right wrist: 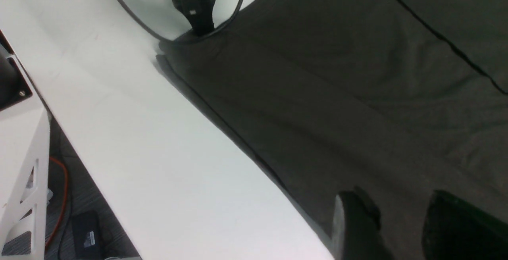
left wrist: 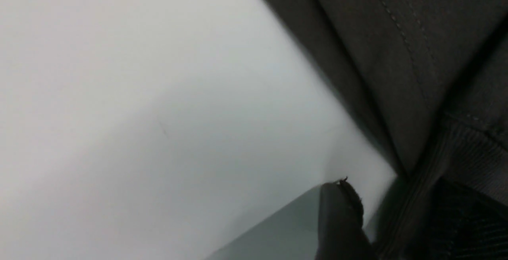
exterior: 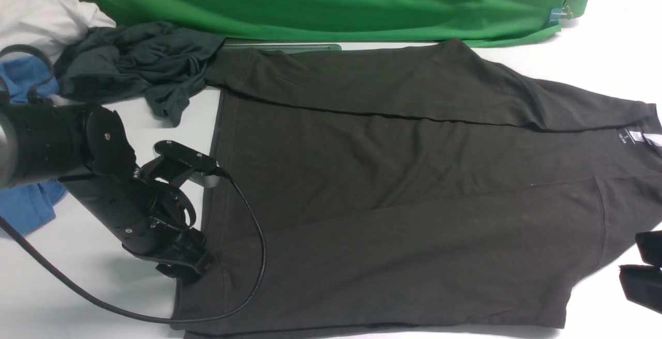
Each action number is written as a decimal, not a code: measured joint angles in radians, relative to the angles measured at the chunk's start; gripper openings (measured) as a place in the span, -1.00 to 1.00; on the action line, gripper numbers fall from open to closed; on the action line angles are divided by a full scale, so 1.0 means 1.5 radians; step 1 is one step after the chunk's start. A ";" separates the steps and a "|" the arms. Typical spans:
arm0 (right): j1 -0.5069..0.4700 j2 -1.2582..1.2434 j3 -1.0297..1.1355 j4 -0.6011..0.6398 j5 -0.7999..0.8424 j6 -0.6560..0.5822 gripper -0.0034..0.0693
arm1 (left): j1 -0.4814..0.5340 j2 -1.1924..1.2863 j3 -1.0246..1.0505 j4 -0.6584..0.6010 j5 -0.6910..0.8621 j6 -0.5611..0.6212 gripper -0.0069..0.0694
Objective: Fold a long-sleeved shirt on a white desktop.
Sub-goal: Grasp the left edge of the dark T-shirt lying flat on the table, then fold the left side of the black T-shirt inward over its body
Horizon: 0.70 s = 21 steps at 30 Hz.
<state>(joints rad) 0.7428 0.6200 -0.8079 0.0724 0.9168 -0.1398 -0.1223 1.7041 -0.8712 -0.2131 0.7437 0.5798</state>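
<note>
Fingers: my right fingers (right wrist: 357, 224) apart near the long-sleeved shirt (exterior: 414, 199); my left fingers (left wrist: 343, 220) at its hem, about half open. Neck label (exterior: 634, 137): S.

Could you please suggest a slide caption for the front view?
Left gripper at the hem of the long-sleeved shirt, which lies flat on the white desktop, sleeves folded inward.

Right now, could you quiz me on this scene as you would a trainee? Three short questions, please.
1. True or false: the shirt lies crumpled in a heap.
2. Which colour is the cloth at the back of the table: A red, B green, C yellow?
3. Fill in: the neck label is toward the robot's ____ side.
Key: 1 false; 2 B; 3 right.
</note>
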 joint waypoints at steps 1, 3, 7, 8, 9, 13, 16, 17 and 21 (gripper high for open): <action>0.000 0.000 0.000 0.000 -0.002 0.000 -0.25 | 0.001 0.000 0.000 -0.004 0.005 0.000 -0.05; 0.000 0.000 0.000 0.000 -0.004 0.000 -0.25 | 0.002 0.000 -0.001 -0.011 0.015 -0.001 -0.17; 0.000 0.000 0.000 0.000 -0.007 0.000 -0.25 | 0.003 0.002 -0.004 -0.018 0.045 -0.002 -0.45; 0.000 0.000 0.000 0.000 -0.009 0.000 -0.25 | 0.003 0.003 -0.008 -0.018 0.055 -0.006 -0.56; 0.000 0.000 0.000 0.000 -0.009 0.000 -0.25 | 0.003 0.003 -0.008 -0.018 0.057 -0.006 -0.57; 0.000 0.000 0.000 0.000 -0.012 0.000 -0.25 | 0.003 -0.004 -0.014 -0.008 0.075 -0.031 -0.72; 0.000 0.000 0.000 0.000 -0.013 0.001 -0.25 | 0.003 -0.025 -0.020 0.000 0.089 -0.047 -0.72; 0.001 0.001 0.000 0.000 -0.013 0.007 -0.25 | 0.003 -0.037 -0.020 0.001 0.091 -0.051 -0.72; 0.001 0.011 -0.001 0.000 -0.013 0.037 -0.25 | 0.002 -0.072 -0.020 -0.001 0.099 -0.055 -0.72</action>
<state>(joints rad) 0.7446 0.6358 -0.8089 0.0724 0.8973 -0.0845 -0.1190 1.5963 -0.9010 -0.2139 0.8922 0.4968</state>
